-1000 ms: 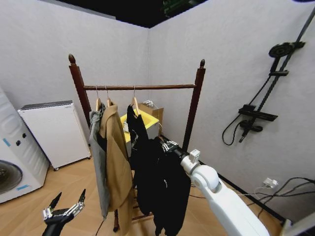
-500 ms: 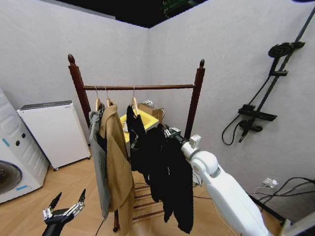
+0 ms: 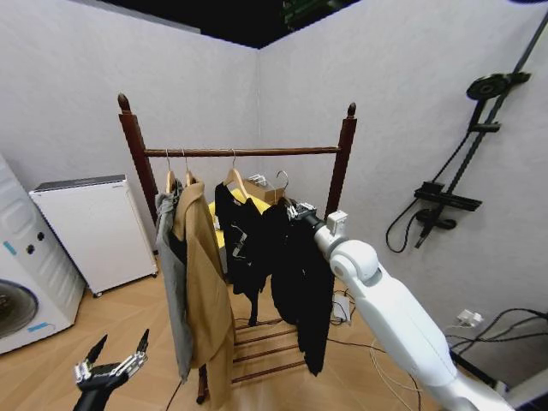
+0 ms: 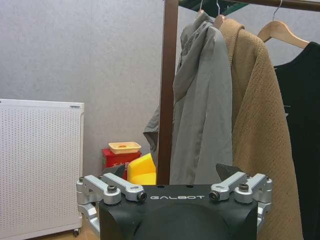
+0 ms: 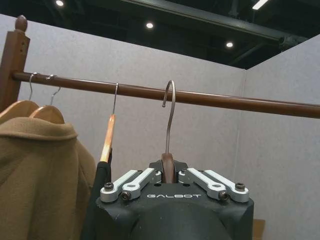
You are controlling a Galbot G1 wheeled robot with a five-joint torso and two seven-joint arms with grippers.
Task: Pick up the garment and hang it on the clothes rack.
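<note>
The garment (image 3: 301,282), a long black coat, hangs from a hanger whose neck my right gripper (image 3: 297,211) is shut on. In the right wrist view the jaws (image 5: 168,174) clamp the hanger's brown neck, and its metal hook (image 5: 170,112) rises in front of the bar (image 5: 215,99). From the head view the hook (image 3: 281,178) is just below the clothes rack's bar (image 3: 248,152), between the black T-shirt (image 3: 235,235) and the right post (image 3: 342,163). My left gripper (image 3: 111,366) hangs open low at the left, away from the clothes rack.
A grey hooded jacket (image 3: 171,274) and a tan coat (image 3: 204,282) hang at the bar's left end. A white appliance (image 3: 94,227) and a washing machine (image 3: 21,295) stand at the left. A shower fitting (image 3: 449,201) is on the right wall, with cables (image 3: 505,325) below it.
My right arm has lifted the black coat up and toward the bar, so its hem is well off the floor. The black T-shirt has swung a little. The left arm has not moved.
</note>
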